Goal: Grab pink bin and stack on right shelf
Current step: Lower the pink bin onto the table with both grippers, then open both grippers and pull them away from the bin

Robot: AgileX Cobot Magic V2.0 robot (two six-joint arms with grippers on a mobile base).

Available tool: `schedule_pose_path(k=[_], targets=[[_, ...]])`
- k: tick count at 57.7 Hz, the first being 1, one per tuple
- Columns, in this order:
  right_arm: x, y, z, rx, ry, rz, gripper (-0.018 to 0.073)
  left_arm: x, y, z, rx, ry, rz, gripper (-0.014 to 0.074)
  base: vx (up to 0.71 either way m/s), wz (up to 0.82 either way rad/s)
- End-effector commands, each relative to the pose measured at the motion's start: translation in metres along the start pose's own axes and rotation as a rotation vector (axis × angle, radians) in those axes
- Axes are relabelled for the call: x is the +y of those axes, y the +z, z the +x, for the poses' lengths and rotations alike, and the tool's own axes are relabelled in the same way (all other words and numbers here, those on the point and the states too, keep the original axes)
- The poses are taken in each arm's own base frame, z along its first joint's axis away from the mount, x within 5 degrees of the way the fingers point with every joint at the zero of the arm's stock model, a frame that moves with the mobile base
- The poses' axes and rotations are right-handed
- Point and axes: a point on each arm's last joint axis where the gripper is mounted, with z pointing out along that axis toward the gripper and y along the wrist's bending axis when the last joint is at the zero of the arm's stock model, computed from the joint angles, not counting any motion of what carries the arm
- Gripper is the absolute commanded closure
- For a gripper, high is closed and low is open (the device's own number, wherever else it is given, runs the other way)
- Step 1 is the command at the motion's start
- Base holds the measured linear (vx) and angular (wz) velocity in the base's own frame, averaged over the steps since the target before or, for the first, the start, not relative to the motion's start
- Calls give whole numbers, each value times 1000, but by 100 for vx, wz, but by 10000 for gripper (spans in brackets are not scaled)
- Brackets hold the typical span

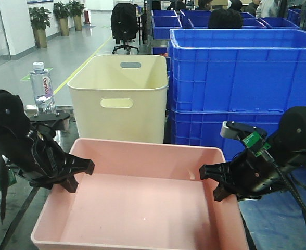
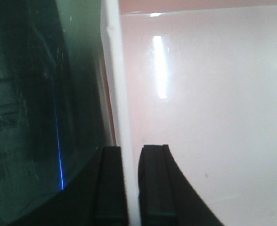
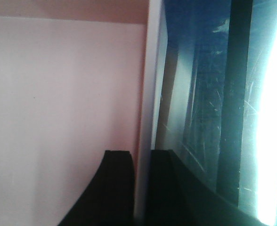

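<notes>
Pink bin (image 1: 142, 208) lies low and near in the front view. Are you holding it?

Yes. Your left gripper (image 1: 72, 174) and right gripper (image 1: 218, 182) each straddle a side rim. The cream bin (image 1: 119, 99) and blue crates (image 1: 246, 78) stand just behind.

And the wrist views?

Left wrist: jaws clenched on the thin wall, with the glossy dark table (image 2: 35, 94) beside it. Right wrist: the same pinch.

What could go wrong?

Smooth sloping walls. If you lift unevenly, the tub may slip or twist. Your open room is upward; the far rim sits near the cream bin.
</notes>
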Motion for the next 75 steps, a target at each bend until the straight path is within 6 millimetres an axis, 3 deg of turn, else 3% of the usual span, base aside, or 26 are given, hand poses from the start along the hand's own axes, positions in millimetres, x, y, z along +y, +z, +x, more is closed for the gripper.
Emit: schedule_pose_path(k=[1, 16, 33, 42, 47, 56, 60, 64, 69, 75], targets=[[7, -22, -12, -124, -3, -55, 551, -6, -19, -8, -100, -7, 42, 590, 0, 0], [6, -19, -12, -115, -1, -52, 435, -5, -10, -9, -78, -9, 38, 503, 0, 0], [7, -20, -12, -120, 11, -55, 140, -5, -11, -7, -60, -8, 38, 242, 0, 0], [9, -34, -13, -179, 16, -62, 61, -7, -27, -9, -133, 0, 46, 131, 0, 0], [12, -55, -13, -255, 1, -70, 62, -9, -52, -9, -234, 17, 50, 108, 0, 0], [18, -105, -6, -409, -33, -85, 98, -11, -112, 0, -442, 89, 15, 123, 0, 0], [19, -134, 2, -491, -59, -81, 143, -11, -145, 13, -548, 140, -8, 162, 0, 0], [17, -153, 10, -568, -89, -55, 202, -11, -166, 28, -624, 158, -8, 219, 0, 0], [13, -171, 26, -660, -109, -30, 307, -9, -183, 52, -718, 159, 2, 328, 0, 0], [9, -178, 44, -715, -103, -34, 403, -4, -187, 80, -826, 164, 6, 465, 0, 0]])
